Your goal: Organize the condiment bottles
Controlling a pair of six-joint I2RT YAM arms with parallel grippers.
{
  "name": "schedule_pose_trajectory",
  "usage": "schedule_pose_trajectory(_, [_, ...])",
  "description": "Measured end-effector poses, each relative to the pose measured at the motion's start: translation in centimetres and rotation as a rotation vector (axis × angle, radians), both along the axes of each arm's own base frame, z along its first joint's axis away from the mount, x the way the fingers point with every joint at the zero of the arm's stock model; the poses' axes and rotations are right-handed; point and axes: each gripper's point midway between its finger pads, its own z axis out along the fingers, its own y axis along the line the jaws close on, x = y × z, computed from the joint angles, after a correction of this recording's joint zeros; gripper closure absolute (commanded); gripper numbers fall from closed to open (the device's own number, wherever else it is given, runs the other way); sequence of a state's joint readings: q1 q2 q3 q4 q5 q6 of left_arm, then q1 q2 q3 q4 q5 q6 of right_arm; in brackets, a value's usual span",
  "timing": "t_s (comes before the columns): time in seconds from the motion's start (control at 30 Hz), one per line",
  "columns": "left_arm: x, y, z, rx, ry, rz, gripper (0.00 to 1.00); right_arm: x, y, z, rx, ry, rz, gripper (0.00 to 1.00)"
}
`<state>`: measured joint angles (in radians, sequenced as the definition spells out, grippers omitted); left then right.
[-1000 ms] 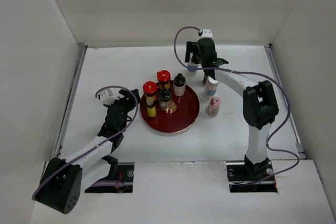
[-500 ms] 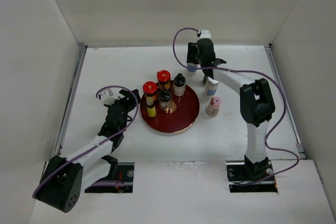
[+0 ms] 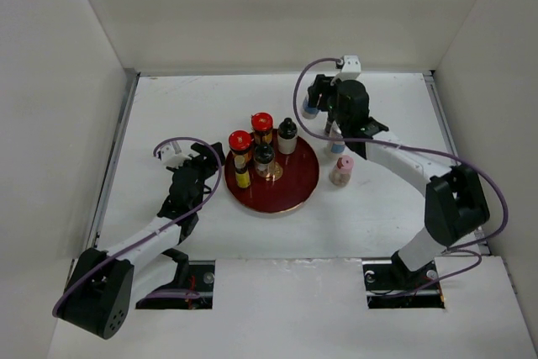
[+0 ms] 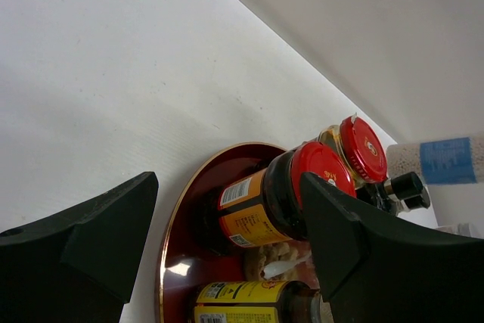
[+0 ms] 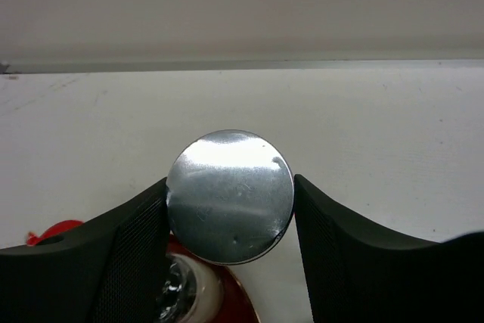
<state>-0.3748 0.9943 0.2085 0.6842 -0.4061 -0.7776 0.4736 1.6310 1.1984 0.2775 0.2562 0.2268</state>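
The right gripper (image 3: 318, 103) is closed on a white bottle with a silver cap and a blue band (image 3: 311, 109). It is held up in the air over the far side of the white table (image 3: 168, 107), just beyond the round dark red plate (image 3: 290, 195). In the right wrist view only the shiny round top of that bottle (image 5: 230, 196) shows, set between the two black fingers (image 5: 128, 255) and touching both. Its foot is clear of the table.

The right arm crosses over a second white blue-banded bottle (image 3: 336, 147) and hides most of it. A small pink bottle (image 3: 341, 171) stands clear, just beside the plate's right rim.

On the plate stand two red-capped jars (image 3: 240, 142) (image 3: 262, 122), a dark black-capped bottle (image 3: 264, 157), a pale black-capped bottle (image 3: 287, 134) and a yellow-labelled bottle (image 3: 242, 176), all crowded on its far left half.

The left gripper (image 3: 208, 157) hovers just left of the plate with its jaws wide apart and nothing between them. Its wrist view looks through the gap at the nearer red-capped jar (image 4: 291, 198), with the other jar (image 4: 361, 149) right behind it. The yellow-labelled bottle (image 4: 242, 300) is cut off by the lower edge. A blue-banded white bottle (image 4: 442, 160) shows at the right edge; which of the two it is, is unclear.
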Motion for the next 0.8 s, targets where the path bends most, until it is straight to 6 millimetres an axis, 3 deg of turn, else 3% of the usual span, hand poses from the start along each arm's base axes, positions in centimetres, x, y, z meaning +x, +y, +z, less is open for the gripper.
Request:
schedule_pose_trajectory(0.1, [0.1,0.0,0.0,-0.002,-0.003,-0.001,0.25,-2.2,0.6,0.2,0.015,-0.023,0.019,0.46])
schedule_pose_trajectory(0.33, [0.0,0.0,0.4,-0.006,-0.013,0.002,0.25,-6.8,1.6,-3.9,-0.027,0.05,0.057,0.46])
schedule_pose_trajectory(0.63, [-0.2,0.1,0.2,-0.007,-0.014,0.001,0.25,-9.1,3.8,-5.9,-0.032,0.09,0.108,0.45])
schedule_pose_trajectory(0.8, [-0.2,0.1,0.2,-0.009,-0.014,0.001,0.25,-9.2,4.4,-7.7,-0.051,0.12,0.114,0.4])
